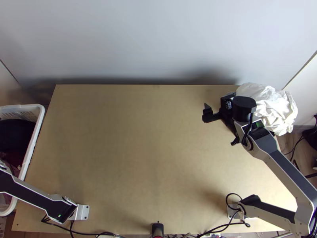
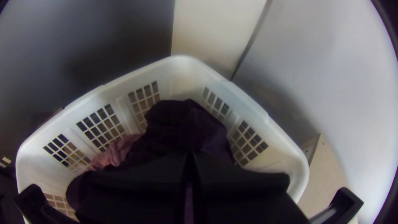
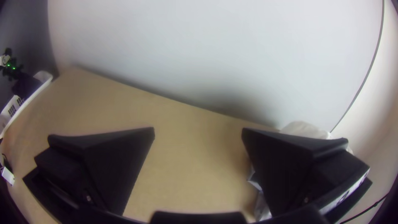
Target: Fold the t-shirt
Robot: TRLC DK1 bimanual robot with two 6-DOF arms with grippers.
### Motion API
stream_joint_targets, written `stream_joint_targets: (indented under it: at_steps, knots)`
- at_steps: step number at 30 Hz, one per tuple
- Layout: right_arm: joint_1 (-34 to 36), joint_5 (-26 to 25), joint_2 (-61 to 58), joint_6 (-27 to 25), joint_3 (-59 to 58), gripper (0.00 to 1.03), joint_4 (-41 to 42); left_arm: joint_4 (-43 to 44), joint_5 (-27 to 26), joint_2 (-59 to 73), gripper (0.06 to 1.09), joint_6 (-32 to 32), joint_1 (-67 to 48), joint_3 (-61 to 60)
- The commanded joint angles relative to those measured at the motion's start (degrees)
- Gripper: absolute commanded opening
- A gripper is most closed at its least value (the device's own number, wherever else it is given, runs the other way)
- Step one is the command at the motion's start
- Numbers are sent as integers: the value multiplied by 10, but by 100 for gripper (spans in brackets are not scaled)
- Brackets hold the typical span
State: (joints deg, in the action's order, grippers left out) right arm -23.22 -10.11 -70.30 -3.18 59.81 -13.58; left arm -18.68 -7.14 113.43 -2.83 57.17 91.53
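No folding looked done. The dark cloth (image 2: 178, 124), maybe the t-shirt, lay bunched in the basket (image 2: 269, 122), held between the left gripper's (image 2: 190, 155) fingers. The right gripper (image 3: 198, 129) was spread wide beside a bunched white cloth (image 1: 273, 107). Lifting, flattening and folding seemed left.

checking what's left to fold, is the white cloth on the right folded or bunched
Bunched: the white cloth lies crumpled in a heap at the far right corner of the table, with no neat folded edge.
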Motion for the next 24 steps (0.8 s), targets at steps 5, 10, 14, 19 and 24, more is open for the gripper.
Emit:
stream_joint_targets:
  at_steps: [5, 10, 14, 19, 24]
  knots:
    - [5, -1, 21, 2, -15, 98, 2, -80, -19, -47, 9, -17, -33, 71]
    - [9, -3, 26, 2, -15, 98, 7, -125, -39, -91, 9, -27, -58, 105]
    - [11, -3, 33, 5, -21, 98, 9, -173, -52, -120, 9, -39, -85, 144]
    - [11, -3, 40, 10, -30, 98, 10, -212, -56, -155, 9, -53, -135, 157]
    - [18, -3, 51, 9, -37, 98, 11, -236, -64, -192, 9, -67, -196, 157]
